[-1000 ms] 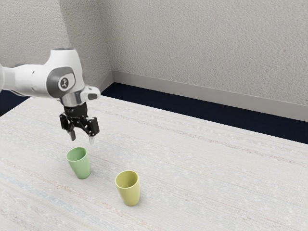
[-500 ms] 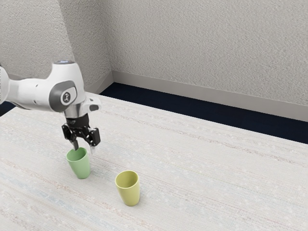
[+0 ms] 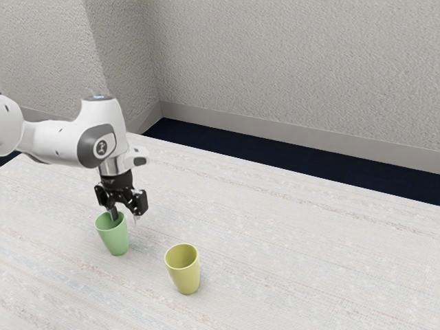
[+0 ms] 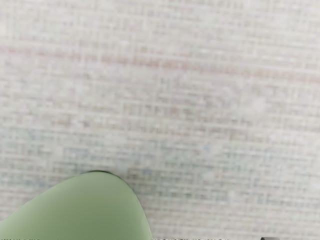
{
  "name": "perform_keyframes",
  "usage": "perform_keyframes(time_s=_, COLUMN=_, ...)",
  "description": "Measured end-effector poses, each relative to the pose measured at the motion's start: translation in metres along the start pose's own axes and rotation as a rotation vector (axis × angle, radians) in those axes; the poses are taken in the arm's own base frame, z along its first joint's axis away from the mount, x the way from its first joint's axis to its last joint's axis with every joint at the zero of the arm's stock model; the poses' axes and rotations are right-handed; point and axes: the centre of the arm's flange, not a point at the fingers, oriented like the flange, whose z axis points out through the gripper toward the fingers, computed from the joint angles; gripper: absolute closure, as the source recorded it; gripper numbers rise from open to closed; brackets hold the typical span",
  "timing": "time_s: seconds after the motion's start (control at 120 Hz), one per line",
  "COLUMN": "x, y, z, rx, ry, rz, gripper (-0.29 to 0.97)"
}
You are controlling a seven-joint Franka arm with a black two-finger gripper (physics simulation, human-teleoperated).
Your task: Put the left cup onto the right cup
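At a pale tabletop [image 3: 309, 240] in a grey-walled room, my gripper [image 3: 125, 215] hangs at the lip of the green cup [image 3: 113, 237], the left of the two cups in the exterior view. The jaws stand apart and unclenched. One finger looks to dip inside the mouth and the other hangs outside the wall on the side facing the yellow cup [image 3: 183, 269]. Neither finger appears to press the cup from both sides.

The green cup stands upright on the table, mouth up, near the exterior view's left. The yellow cup stands upright to its right and nearer the camera, the two clearly apart. In the wrist view the green cup [image 4: 85, 212] shows as a rounded shape just under my hand, with bare table [image 4: 200, 100] beyond it.

I judge the cup to be a light, stiff, thin-walled tumbler with a smooth and probably slippery skin, and easy to tip if nudged sideways. It tapers toward the base, so a pinch across the outside could slide. The better hold looks to be on the rim wall, one finger in and one out, closed gently and square so the cup lifts level for stacking.
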Motion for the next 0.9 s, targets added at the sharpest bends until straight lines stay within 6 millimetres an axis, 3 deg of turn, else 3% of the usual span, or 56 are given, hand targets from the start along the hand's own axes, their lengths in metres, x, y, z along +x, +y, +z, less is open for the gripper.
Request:
perform_keyframes(time_s=0.3, x=-0.005, y=-0.003, z=0.010, rx=-0.006, ry=-0.007, rz=-0.024, gripper=0.24)
perform_keyframes(time_s=0.9, x=-0.005, y=-0.004, z=0.017, rx=-0.007, ry=-0.009, rz=-0.054, gripper=0.49)
